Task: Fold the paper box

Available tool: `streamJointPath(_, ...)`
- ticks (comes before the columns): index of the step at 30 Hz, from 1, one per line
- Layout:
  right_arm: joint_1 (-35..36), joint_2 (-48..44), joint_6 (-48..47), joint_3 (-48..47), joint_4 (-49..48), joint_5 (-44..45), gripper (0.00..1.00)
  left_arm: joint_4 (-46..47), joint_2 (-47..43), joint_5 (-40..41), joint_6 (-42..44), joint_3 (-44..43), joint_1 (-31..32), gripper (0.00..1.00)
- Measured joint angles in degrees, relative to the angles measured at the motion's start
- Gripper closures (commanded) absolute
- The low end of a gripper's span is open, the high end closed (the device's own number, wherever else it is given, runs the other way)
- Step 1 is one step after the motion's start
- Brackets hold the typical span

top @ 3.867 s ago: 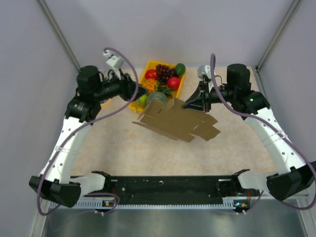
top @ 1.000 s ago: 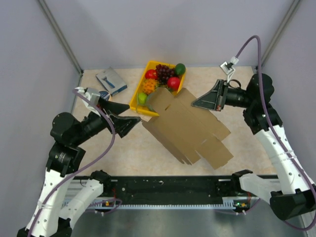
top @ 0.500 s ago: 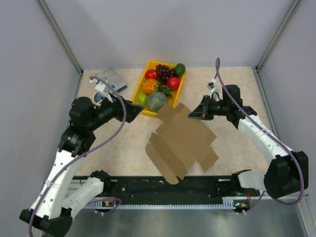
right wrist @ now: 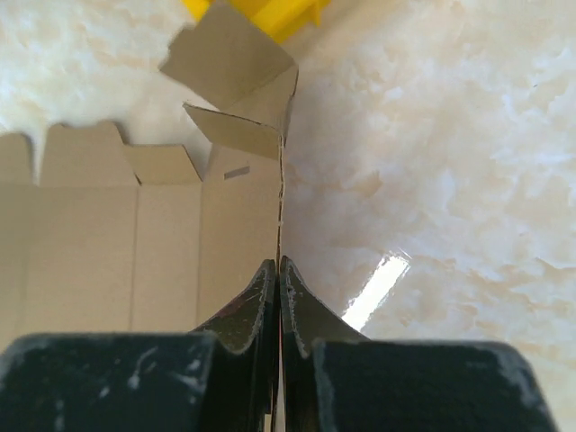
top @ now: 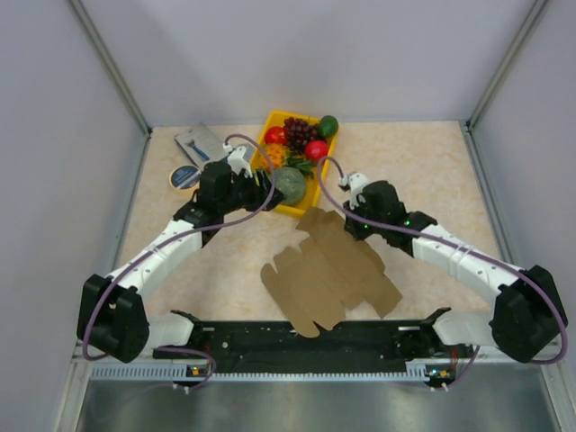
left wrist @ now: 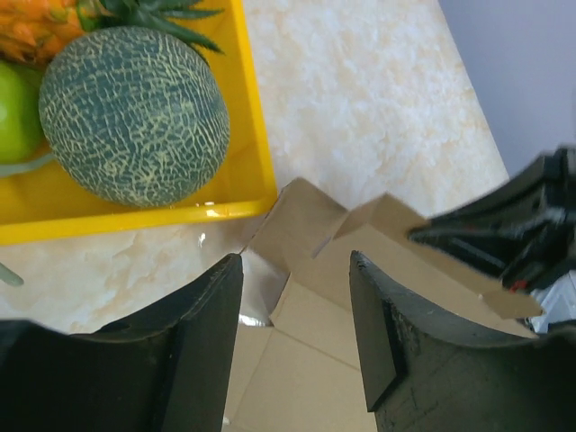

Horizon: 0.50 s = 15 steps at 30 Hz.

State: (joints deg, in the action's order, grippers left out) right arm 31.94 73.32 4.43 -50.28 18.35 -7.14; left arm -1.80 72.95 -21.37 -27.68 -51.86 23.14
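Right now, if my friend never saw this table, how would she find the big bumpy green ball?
Look at the far side of the table for the yellow tray of fruit, just beyond the flat paper box. The melon sits at the tray's near end, beside a smooth green apple. It is the biggest fruit, and only it wears a pale net pattern.

The paper box (top: 328, 274) is plain brown, with no print. The tray (left wrist: 126, 220) is bright yellow. The melon (left wrist: 135, 126) is dark green under a pale net of lines, the grapes (top: 298, 132) dark purple. The table (top: 432, 162) is cream, marbled with white.
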Motion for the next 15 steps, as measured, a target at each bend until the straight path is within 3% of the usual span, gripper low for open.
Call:
streamJointPath(7,11.0,-5.9,-9.2,10.3,-8.4,11.9,1.00,6.2,0.8,0.8,-0.2,2.2,0.0,0.43)
streamJointPath(12,13.0,-8.2,-12.5,14.0,-13.2,13.2,1.00,8.3,3.4,-4.0,2.6,4.8,0.4,0.32)
streamJointPath(15,13.0,-9.1,-14.1,14.3,-14.8,13.1,1.00,8.2,3.9,-4.1,6.3,6.3,2.6,0.36)
